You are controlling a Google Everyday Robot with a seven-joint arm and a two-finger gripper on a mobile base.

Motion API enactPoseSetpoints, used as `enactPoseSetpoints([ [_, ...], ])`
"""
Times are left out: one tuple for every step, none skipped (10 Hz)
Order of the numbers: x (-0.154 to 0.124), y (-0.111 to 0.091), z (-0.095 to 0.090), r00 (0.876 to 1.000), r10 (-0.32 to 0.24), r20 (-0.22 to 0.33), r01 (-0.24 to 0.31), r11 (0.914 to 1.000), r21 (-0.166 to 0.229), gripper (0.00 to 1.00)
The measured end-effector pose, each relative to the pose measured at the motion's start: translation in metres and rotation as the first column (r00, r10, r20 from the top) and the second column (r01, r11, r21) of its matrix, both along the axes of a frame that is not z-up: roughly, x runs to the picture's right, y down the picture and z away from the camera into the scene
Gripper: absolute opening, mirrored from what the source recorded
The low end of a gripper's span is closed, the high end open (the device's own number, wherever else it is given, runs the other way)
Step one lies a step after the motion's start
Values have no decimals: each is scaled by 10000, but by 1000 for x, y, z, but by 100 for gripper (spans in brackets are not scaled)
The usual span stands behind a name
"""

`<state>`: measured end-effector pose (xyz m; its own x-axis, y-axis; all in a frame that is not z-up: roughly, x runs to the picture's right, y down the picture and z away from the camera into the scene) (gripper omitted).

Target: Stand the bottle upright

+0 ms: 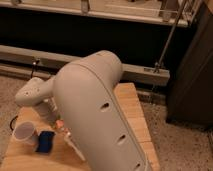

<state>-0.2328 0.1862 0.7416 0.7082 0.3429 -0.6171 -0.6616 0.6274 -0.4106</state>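
The bottle (73, 144) seems to be the pale slim object held in my gripper above the wooden table (131, 107), next to the gripper's orange fingertips (59, 123). My large white arm hides its right part. My gripper (51, 114) hangs from the white wrist (32, 95) over the left part of the table, just above and left of the bottle. It seems to hold the bottle.
A white paper cup (24, 134) stands at the table's left front, with a blue object (45, 142) beside it. Dark shelving with a metal rail (145, 72) runs behind the table. A dark cabinet (192, 75) stands to the right. The floor is speckled.
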Motion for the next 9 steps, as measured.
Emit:
enactPoseSetpoints([
  [-3,-6,-6,9998,94,160,-97,9997,214,18],
  [-4,-11,-11,9994,173,286,-184,9991,386,18],
  [-7,-17,-17,9984,302,471,-332,9974,637,18],
  [-9,-26,-24,9957,566,739,-638,9931,983,18],
  [-9,-31,-28,9923,786,955,-901,9884,1226,18],
  [-10,-36,-33,9882,986,1171,-1152,9828,1445,18],
  [-8,-40,-39,9834,1175,1380,-1400,9760,1668,18],
  [-6,-43,-43,9787,1338,1557,-1620,9692,1855,18],
  [-5,-46,-47,9713,1559,1798,-1925,9590,2082,18],
])
